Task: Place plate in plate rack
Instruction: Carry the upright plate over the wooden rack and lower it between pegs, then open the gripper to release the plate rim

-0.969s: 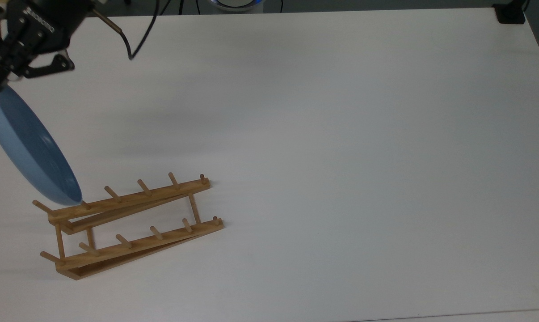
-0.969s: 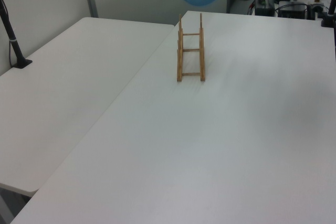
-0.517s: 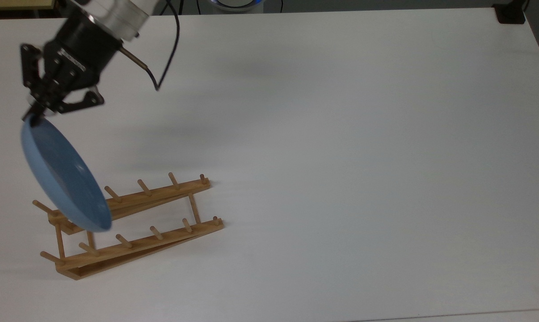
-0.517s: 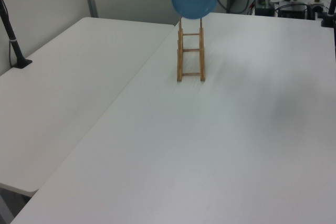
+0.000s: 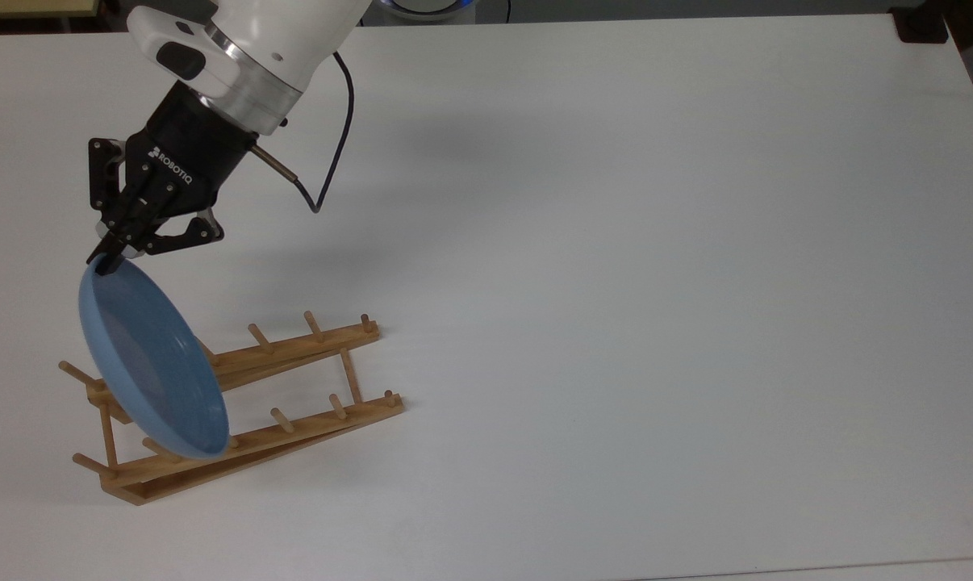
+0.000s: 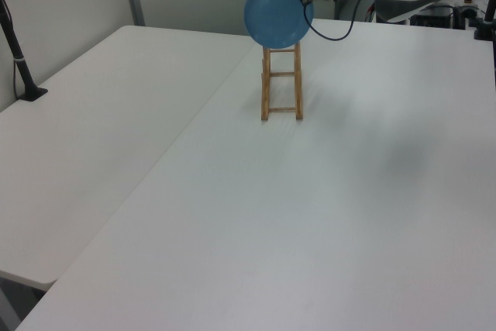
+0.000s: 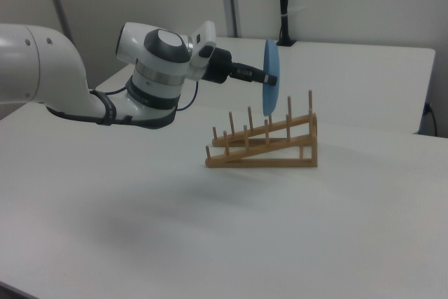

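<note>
Presently, the gripper [image 5: 103, 260] is clamped on the side rim of the plate [image 5: 154, 363], with its black fingers [image 5: 109, 262] pinched over the rim's edge. The plate is carried on edge, close to vertical — in the right view it appears as a thin blue sliver [image 7: 270, 78] standing upright above the plate rack [image 7: 264, 143], and in the left view it shows its full round face [image 6: 277, 12] over the rack's far end [image 6: 282, 83]. In the top view the plate overlaps the rack's end toward the top view's left, covering parts of both rails [image 5: 236, 403]; its lower edge lies over the nearer rail. Whether the plate touches the pegs or the rails cannot be told from the pictures. In the right view the plate sits above the taller end of the rack, toward the right view's right, near the last pegs. The rack stands on the white table [image 5: 615, 282], its wedge-shaped rails rising toward the end where the plate hangs. The arm [image 7: 154, 64] reaches in from the right view's left, its white wrist and black gripper body roughly level and pointing at the plate's rim — a black cable [image 5: 333, 137] loops from the wrist over the table. A second white table [image 6: 93, 129] adjoins the first in the left view, with a black post [image 6: 19, 60] standing on it.
</note>
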